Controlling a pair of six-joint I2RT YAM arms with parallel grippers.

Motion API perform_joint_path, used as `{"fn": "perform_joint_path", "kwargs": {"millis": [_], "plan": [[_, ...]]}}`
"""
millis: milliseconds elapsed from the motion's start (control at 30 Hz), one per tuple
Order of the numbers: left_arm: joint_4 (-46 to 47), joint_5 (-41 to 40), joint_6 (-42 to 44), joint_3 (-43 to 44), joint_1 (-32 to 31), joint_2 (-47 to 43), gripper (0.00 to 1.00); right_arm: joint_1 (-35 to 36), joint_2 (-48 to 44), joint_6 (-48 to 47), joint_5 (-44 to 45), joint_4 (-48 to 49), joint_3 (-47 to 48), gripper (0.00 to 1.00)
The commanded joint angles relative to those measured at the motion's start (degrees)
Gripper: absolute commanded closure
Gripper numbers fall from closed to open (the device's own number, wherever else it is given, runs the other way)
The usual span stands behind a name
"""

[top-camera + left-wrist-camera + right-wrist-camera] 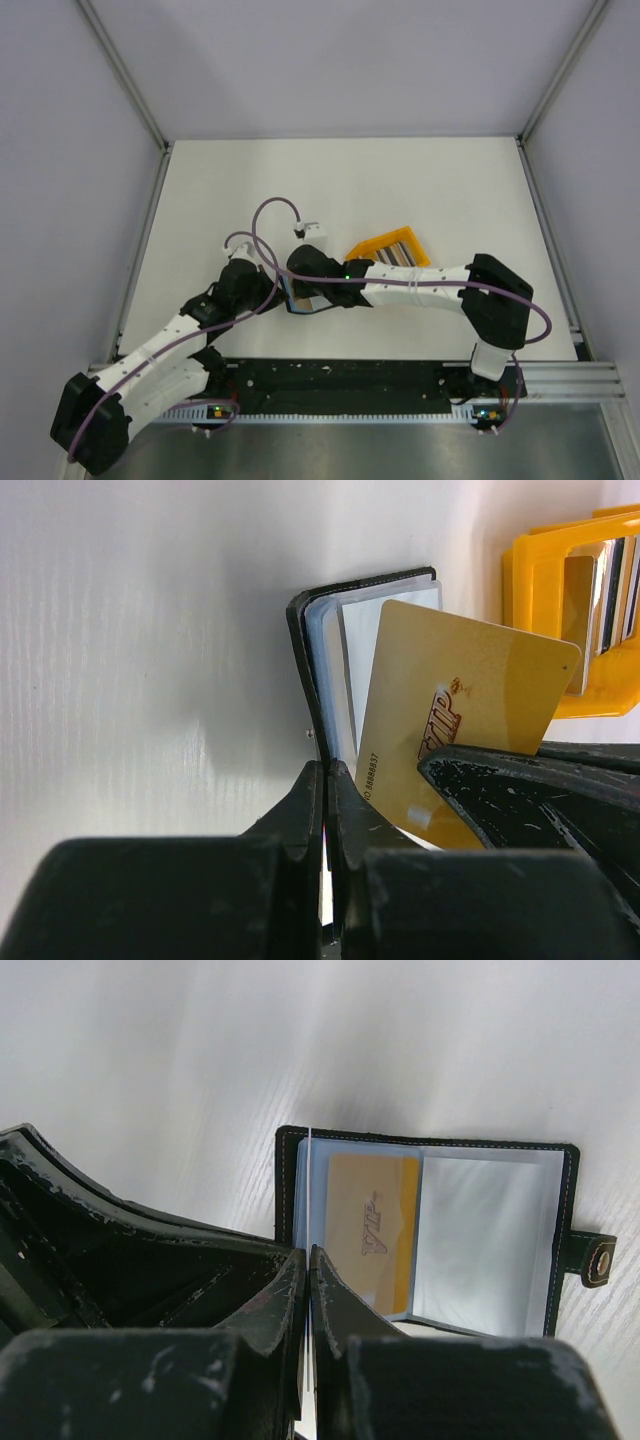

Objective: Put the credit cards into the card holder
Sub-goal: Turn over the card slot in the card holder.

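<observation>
Top view: shows both arms folded inward over the white table (430,190), with the left gripper (268,292) and right gripper (305,290) nose to nose near the middle. Puts the card holder (292,300) right under them, mostly hidden, only a bluish sliver and a dark edge visible. Places the orange bin (372,246) just beyond the right gripper, with the credit cards (398,252) standing in it as a row of stripes. Cannot tell finger gap from here.

Left wrist view: shows the left gripper (326,810) fully closed, pinching a thin pale leaf of the card holder (308,650). Black cover at left and top, pale sleeves fanned beside it. Shows a gold card (460,700) with VIP lettering, tilted, lower end down among the sleeves, gripped at lower right by a dark right-gripper finger. Orange bin (530,590) and other cards at far right, apart from the holder.

Right wrist view: shows the right gripper (308,1270) clamped on a thin pale edge, seen edge-on, running up to the holder's left side. Shows the card holder (430,1144) open, held tilted up by the left gripper, clear pockets up, snap tab (600,1258) at right. Shows a gold VIP face hazily at the left pocket; cannot tell whether inside the sleeve or only reflected.
</observation>
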Motion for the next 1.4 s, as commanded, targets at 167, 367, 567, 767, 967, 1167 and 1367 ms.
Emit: {"fn": "perform_joint_path", "kwargs": {"millis": [167,367,567,767,967,1167,1367], "plan": [[3.05,0.59,-0.55,0.47,-0.11,-1.45,1.0,0.7,-1.35,0.43,-0.08,3.47,2.0,1.0],[3.23,0.59,-0.38,0.56,-0.11,-1.36,1.0,0.61,-0.12,0.69,-0.43,2.76,2.44,1.0],[2.88,0.24,-0.64,0.47,-0.11,-1.36,1.0,0.7,0.41,0.26,1.14,0.74,2.88,1.0],[2.61,0.15,-0.55,0.65,-0.11,-1.36,1.0,0.61,1.29,0.08,2.2,-1.19,3.23,1.0],[2.44,0.07,-0.38,0.65,-0.03,-1.36,1.0,0.61,0.94,-0.62,3.08,-2.07,3.41,1.0],[1.21,-0.9,-0.46,0.39,-0.11,-1.28,1.0,0.61,-0.29,-2.64,2.73,-2.07,4.37,1.0],[0.94,-1.6,-0.9,-0.14,-0.11,-0.84,1.0,0.61,-0.64,-4.23,-0.61,-0.75,4.81,1.0]]}}
